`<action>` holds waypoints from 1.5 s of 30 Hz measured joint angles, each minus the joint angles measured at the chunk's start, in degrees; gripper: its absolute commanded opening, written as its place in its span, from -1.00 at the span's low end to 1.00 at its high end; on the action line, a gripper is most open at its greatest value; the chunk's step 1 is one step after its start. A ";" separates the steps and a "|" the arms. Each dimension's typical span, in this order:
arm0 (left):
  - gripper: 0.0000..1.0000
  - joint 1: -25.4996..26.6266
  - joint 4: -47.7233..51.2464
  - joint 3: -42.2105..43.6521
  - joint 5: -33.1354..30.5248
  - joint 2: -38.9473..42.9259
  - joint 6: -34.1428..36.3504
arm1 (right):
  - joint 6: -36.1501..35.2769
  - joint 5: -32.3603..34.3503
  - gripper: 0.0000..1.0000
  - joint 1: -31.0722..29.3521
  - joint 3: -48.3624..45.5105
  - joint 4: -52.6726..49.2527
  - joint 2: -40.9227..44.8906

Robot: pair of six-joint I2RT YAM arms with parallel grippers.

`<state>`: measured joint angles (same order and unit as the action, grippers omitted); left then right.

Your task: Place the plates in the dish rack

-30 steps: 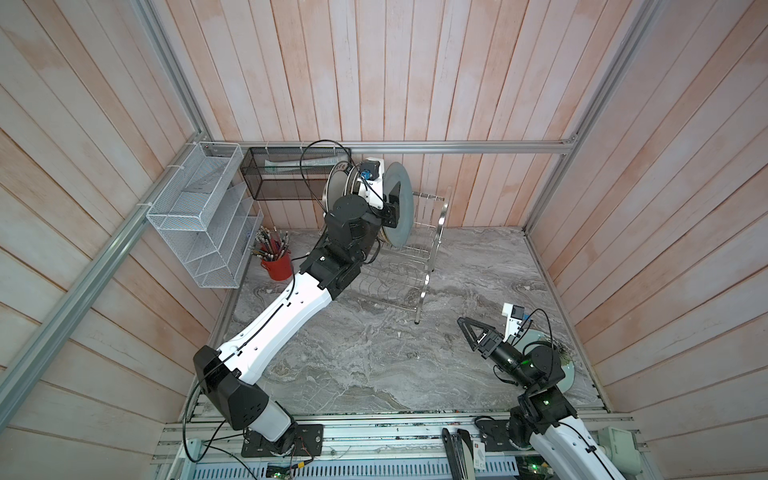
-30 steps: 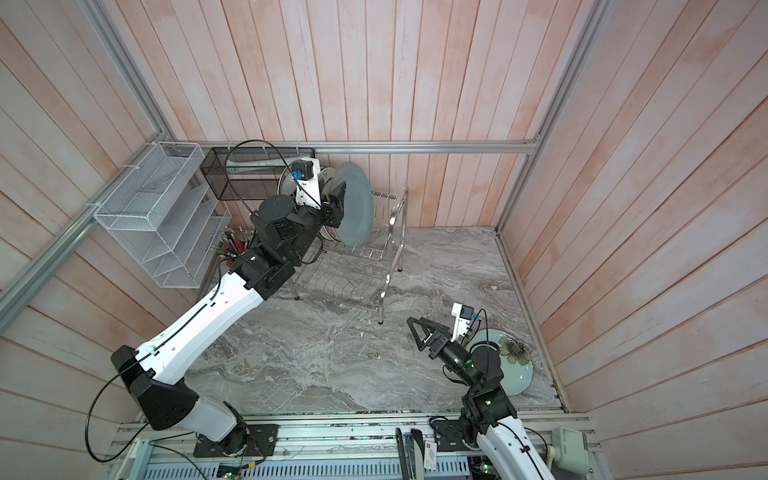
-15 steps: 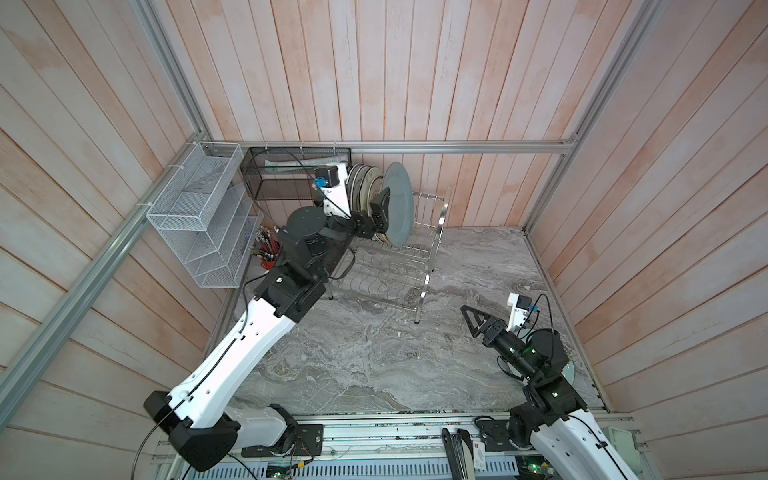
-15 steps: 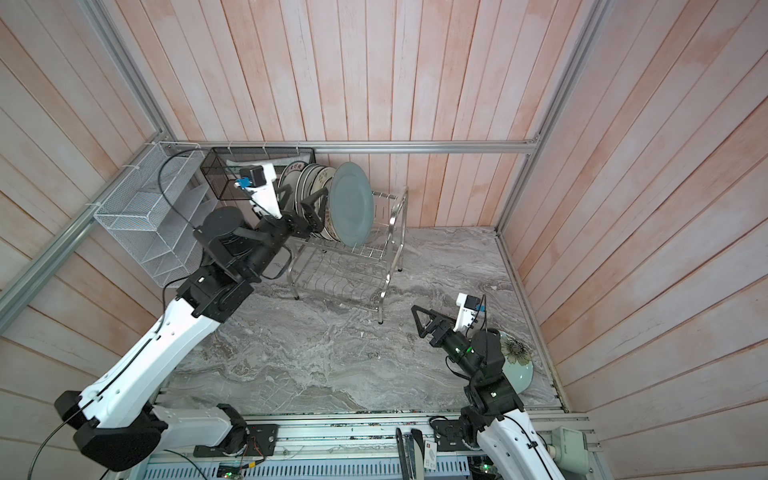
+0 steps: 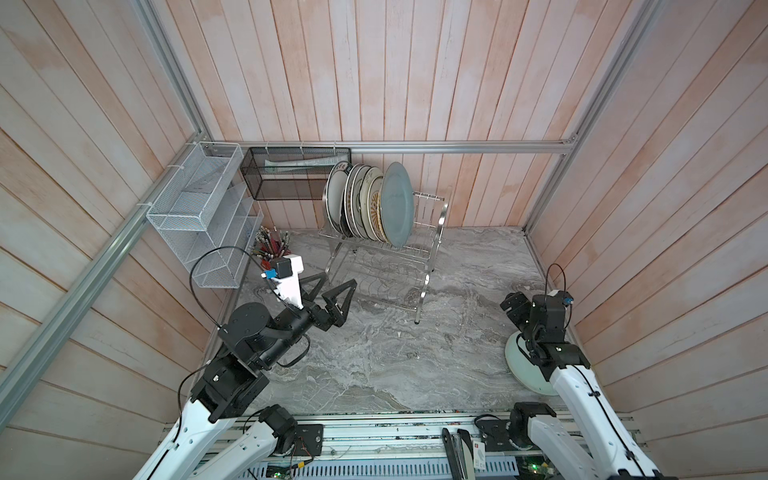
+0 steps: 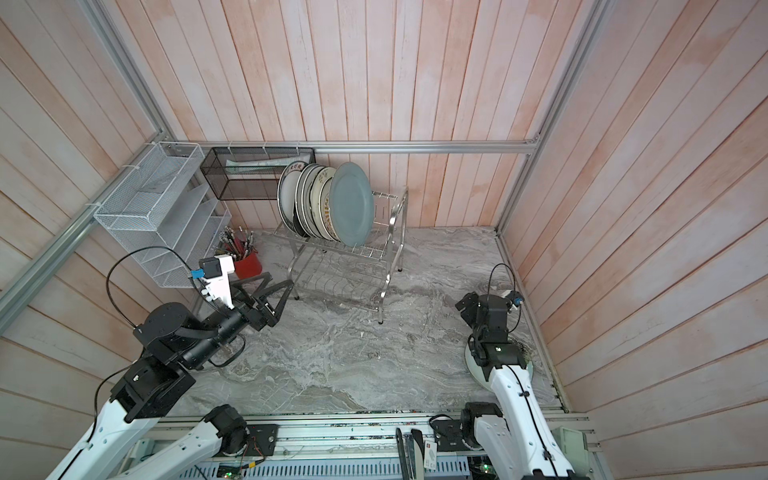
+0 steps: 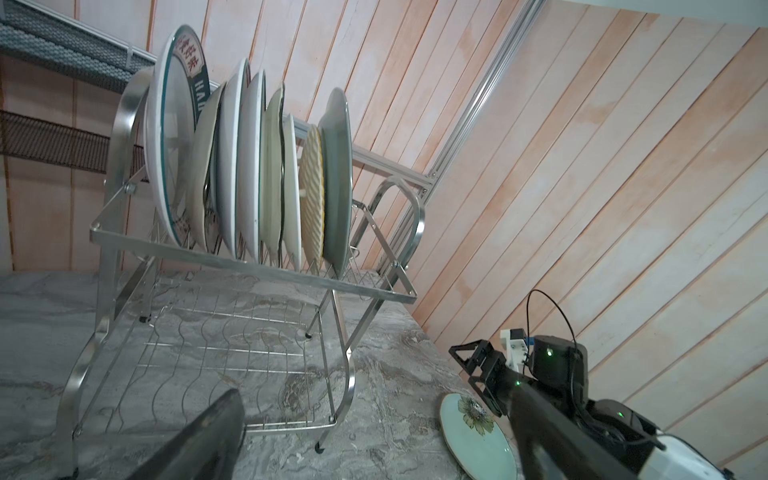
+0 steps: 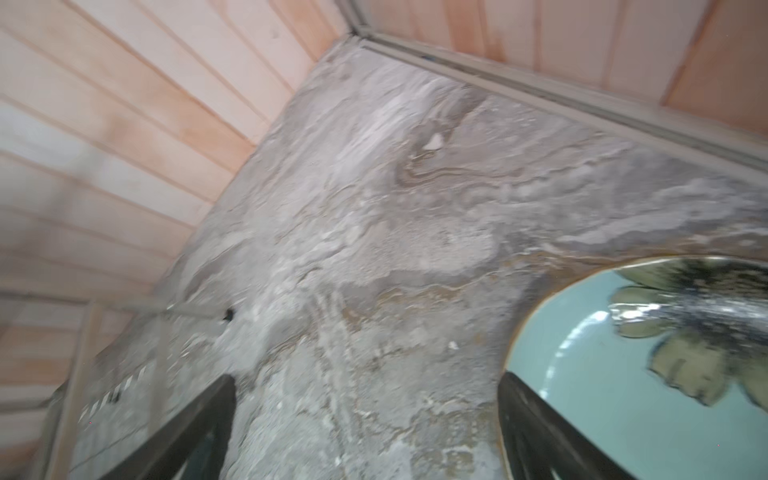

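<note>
Several plates stand on edge in the top tier of the dish rack [image 5: 432, 232] [image 6: 390, 232] [image 7: 249, 266]. The grey-blue plate [image 5: 397, 203] [image 6: 353, 203] [image 7: 336, 178] is the frontmost, with a yellow woven one [image 7: 311, 187] behind it and a lettered-rim one [image 7: 195, 79] at the far end. A pale teal flower plate [image 5: 521, 365] [image 7: 478, 436] [image 8: 623, 374] lies flat at the right wall. My left gripper [image 5: 337, 279] [image 6: 279, 279] [image 7: 374, 449] hangs open and empty, short of the rack's lower tier. My right gripper [image 5: 513, 301] [image 7: 467, 353] [image 8: 370, 436] is open beside the teal plate's rim.
A white mesh organiser [image 5: 199, 208] and a black mesh basket [image 5: 291, 178] hang at the back left. A red cup of utensils [image 6: 247, 264] stands below them, near my left wrist. Wooden walls close in on both sides.
My left gripper let go of the grey-blue plate, which now stands in the rack, and drew back to the front left. My right gripper swung right, over by the teal plate.
</note>
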<state>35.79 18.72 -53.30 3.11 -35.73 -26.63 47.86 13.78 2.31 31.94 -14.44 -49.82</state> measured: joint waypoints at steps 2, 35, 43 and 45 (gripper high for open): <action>1.00 0.00 2.14 1.68 0.55 1.44 -0.07 | 0.17 1.46 0.96 3.04 0.09 -0.07 -3.02; 1.00 0.00 7.67 11.89 5.16 5.46 2.64 | 2.16 -12.87 0.94 11.50 -7.91 16.06 -18.29; 1.00 0.00 8.48 12.17 4.07 5.97 2.69 | 4.85 -15.93 0.94 7.67 -9.16 20.55 -18.36; 1.00 0.00 8.68 12.17 3.87 5.97 2.69 | 5.84 -16.33 0.95 5.75 -9.49 21.11 -18.12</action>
<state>35.79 27.40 -41.12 6.98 -29.76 -23.94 53.69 -2.55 8.05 22.46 6.68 -67.94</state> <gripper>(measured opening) 0.999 0.972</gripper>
